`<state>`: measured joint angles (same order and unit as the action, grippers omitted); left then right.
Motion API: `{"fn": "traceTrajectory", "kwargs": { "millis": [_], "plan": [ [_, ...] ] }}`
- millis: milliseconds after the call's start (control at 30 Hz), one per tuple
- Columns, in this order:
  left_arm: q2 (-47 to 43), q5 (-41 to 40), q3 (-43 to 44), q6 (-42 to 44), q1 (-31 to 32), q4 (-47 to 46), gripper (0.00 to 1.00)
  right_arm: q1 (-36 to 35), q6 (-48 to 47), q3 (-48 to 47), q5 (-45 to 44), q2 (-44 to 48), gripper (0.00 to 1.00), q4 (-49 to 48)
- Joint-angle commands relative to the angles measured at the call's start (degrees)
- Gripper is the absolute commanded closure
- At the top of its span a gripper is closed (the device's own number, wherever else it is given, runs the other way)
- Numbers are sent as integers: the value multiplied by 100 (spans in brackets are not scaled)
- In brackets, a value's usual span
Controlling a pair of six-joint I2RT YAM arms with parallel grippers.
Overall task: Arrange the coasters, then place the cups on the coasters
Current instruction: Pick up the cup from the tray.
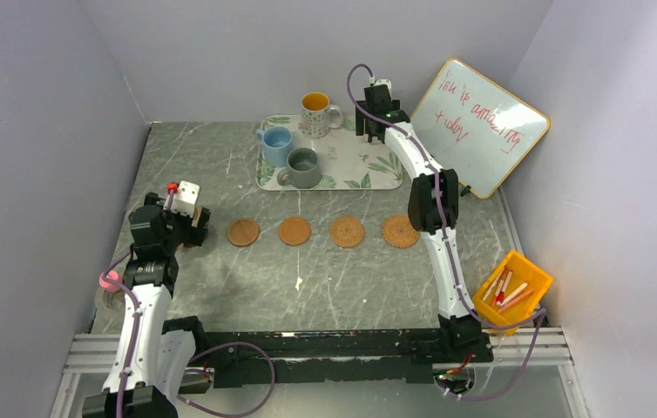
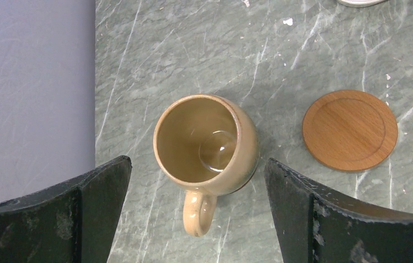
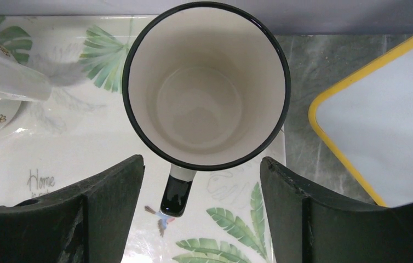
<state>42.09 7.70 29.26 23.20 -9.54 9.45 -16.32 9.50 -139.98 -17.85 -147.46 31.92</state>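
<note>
Four round coasters lie in a row: two smooth ones (image 1: 243, 232) (image 1: 294, 231) and two woven ones (image 1: 347, 232) (image 1: 400, 232). My left gripper (image 1: 193, 218) hangs open over a tan cup (image 2: 204, 139), whose handle (image 2: 198, 211) points back between the fingers (image 2: 100, 197) without touching them. A thin dark edge shows under that cup. The smooth coaster (image 2: 350, 130) lies to its right. My right gripper (image 3: 201, 162) stands open over a white dark-rimmed cup (image 3: 207, 85) on the leaf-print tray (image 3: 56, 153). Light blue (image 1: 275, 139), grey-green (image 1: 303, 167) and patterned (image 1: 316, 111) cups also stand on the tray (image 1: 369, 165).
A whiteboard (image 1: 482, 126) leans against the back right wall, close to my right arm and the tray's edge. A yellow bin (image 1: 512, 292) with pens sits at the near right. The left wall (image 2: 29, 93) runs close beside the tan cup.
</note>
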Motion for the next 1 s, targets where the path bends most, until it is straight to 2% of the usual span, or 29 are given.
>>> {"fn": "traceTrajectory", "kwargs": {
  "millis": [0,400,500,567,633,700,733,967],
  "plan": [
    [-84,102,-16,-11,22,-137,4,-3,79,-376,-113,-126,22,-20],
    [-91,111,-22,-9,16,-138,4,6,19,-448,-110,-170,42,-40],
    [-87,110,-16,-15,17,-129,4,10,-25,-451,-76,-141,54,-62],
    [-86,103,-16,-13,16,-128,4,14,-74,-443,-40,-90,67,-75],
    [-86,115,-14,-12,15,-128,4,13,-116,-428,-14,-37,80,-84],
    [-86,113,-16,-14,18,-130,4,22,-152,-374,21,27,97,-111],
    [-86,117,-16,-10,18,-124,4,23,-170,-338,34,78,100,-115],
    [-71,118,-16,-10,17,-136,4,40,-351,25,409,560,100,-199]
  ]
}}
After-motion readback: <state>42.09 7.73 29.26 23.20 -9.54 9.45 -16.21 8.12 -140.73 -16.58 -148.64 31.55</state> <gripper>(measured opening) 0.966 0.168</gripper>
